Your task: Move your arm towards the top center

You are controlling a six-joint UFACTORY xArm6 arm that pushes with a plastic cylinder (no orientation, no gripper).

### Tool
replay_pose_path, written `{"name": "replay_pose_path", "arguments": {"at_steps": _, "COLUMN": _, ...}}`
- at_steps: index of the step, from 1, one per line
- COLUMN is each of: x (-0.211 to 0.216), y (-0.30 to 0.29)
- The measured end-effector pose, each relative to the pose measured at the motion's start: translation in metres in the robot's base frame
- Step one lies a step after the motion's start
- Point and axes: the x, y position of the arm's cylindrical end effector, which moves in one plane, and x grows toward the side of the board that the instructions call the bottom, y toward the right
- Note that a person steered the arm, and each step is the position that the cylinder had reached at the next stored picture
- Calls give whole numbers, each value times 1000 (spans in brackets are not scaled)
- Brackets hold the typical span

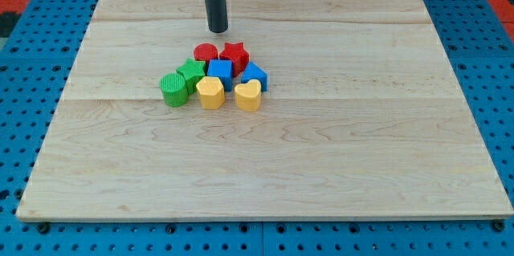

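My tip (218,30) is held straight up near the middle of the worktop's (385,160) top edge. No claw is seen. Just below it, blocks are bunched together: a red round one (205,52), a red star (234,54), maybe two ribbed green ones (173,89), blue ones (220,70), and two yellow ones (210,92). The wood looks smooth.

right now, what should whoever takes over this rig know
No gripper here: my tip rests on the wooden board, near the view's top, a little left of centre, touching no block.
The blocks sit in one tight cluster just below the tip: red cylinder, red star, two green blocks, blue cube, another blue block, yellow block, yellow heart.
Done: the tip is already close to top centre.
Left: probably a large move far to the view's right, away from the cluster.
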Motion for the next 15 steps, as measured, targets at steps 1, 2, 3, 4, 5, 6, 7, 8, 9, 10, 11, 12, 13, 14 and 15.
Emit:
{"name": "replay_pose_path", "arguments": {"at_steps": 1, "x": 0, "y": 0}}
{"name": "replay_pose_path", "arguments": {"at_steps": 2, "x": -2, "y": 0}}
{"name": "replay_pose_path", "arguments": {"at_steps": 3, "x": -3, "y": -5}}
{"name": "replay_pose_path", "arguments": {"at_steps": 4, "x": -3, "y": -5}}
{"name": "replay_pose_path", "arguments": {"at_steps": 5, "x": -3, "y": -4}}
{"name": "replay_pose_path", "arguments": {"at_steps": 6, "x": -13, "y": 18}}
{"name": "replay_pose_path", "arguments": {"at_steps": 7, "x": -17, "y": 30}}
{"name": "replay_pose_path", "arguments": {"at_steps": 8, "x": -17, "y": 38}}
{"name": "replay_pose_path", "arguments": {"at_steps": 9, "x": -16, "y": 45}}
{"name": "replay_pose_path", "arguments": {"at_steps": 10, "x": -10, "y": 65}}
{"name": "replay_pose_path", "arguments": {"at_steps": 11, "x": 0, "y": 87}}
{"name": "replay_pose_path", "arguments": {"at_steps": 12, "x": 24, "y": 127}}
{"name": "replay_pose_path", "arguments": {"at_steps": 13, "x": 44, "y": 179}}
{"name": "replay_pose_path", "arguments": {"at_steps": 14, "x": 94, "y": 201}}
{"name": "replay_pose_path", "arguments": {"at_steps": 15, "x": 126, "y": 210}}
